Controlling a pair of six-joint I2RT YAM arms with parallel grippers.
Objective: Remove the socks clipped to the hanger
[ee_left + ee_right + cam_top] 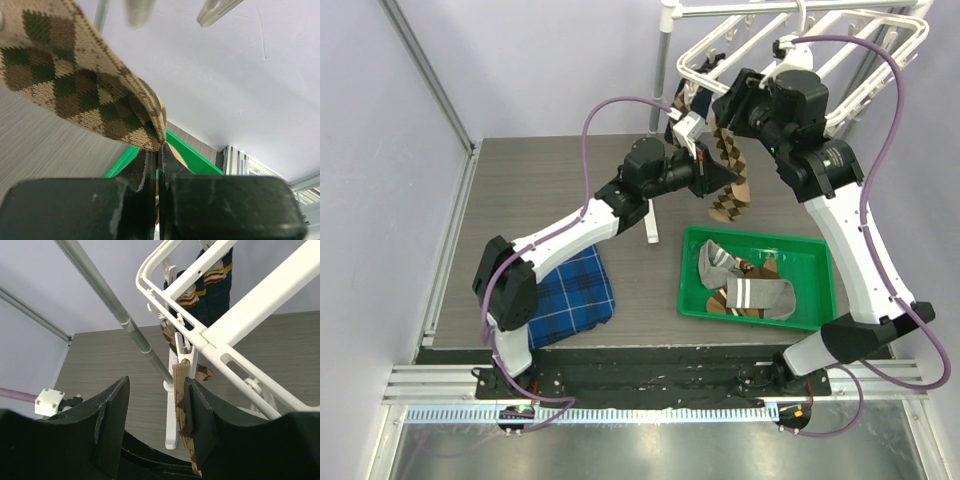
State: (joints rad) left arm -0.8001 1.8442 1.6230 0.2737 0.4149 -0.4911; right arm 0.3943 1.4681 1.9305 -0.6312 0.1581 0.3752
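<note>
left gripper (157, 152) clamps the argyle sock (75, 85) partway down; right gripper (155, 415) gapes (empty) below its clip (181, 347), centre frame. tugging before that clip opens could yank the hanger (260, 295) askew.

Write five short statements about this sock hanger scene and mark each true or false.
1. The left tool is shut on the argyle sock. True.
2. The green tray holds nothing. False: several socks lie in it, among them a grey sock.
3. The right tool is open. True.
4. No sock remains on the hanger. False: the argyle sock and a navy sock hang from it.
5. The blue plaid cloth lies in the tray. False: it lies on the table, beside the left arm.
</note>
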